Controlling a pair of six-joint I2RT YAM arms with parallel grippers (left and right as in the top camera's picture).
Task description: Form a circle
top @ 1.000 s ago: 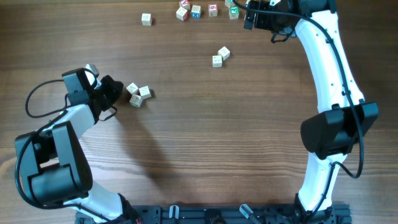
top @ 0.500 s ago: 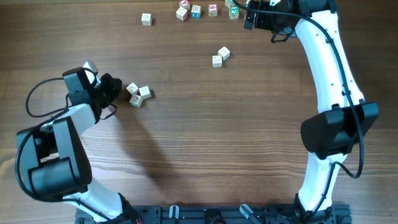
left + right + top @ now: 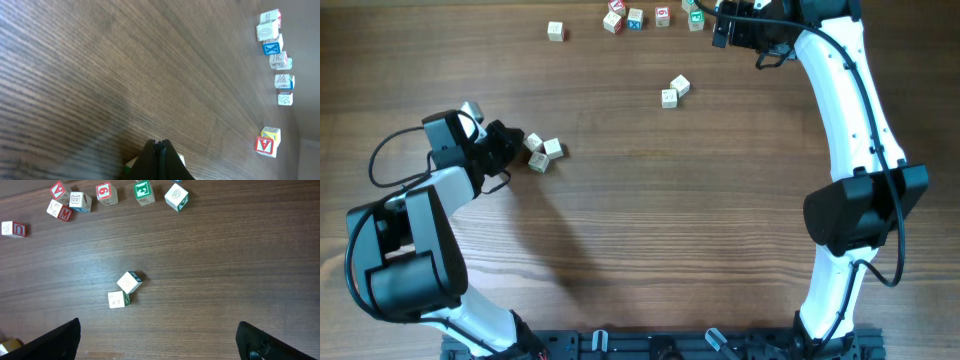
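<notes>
Clustering just beside the closed left end effector (image 3: 517,139) are three cubes (image 3: 542,152).

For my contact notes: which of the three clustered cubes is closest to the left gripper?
The cluster's top-left cube, at the shut left gripper; the lower cube and right cube lie farther.

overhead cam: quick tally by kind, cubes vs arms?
Small pale wooden printed cubes: 12 (3 at the left gripper, 2 mid-table, 1 alone, 6 along the far edge)
White robot arms: 2
Total: 14
</notes>
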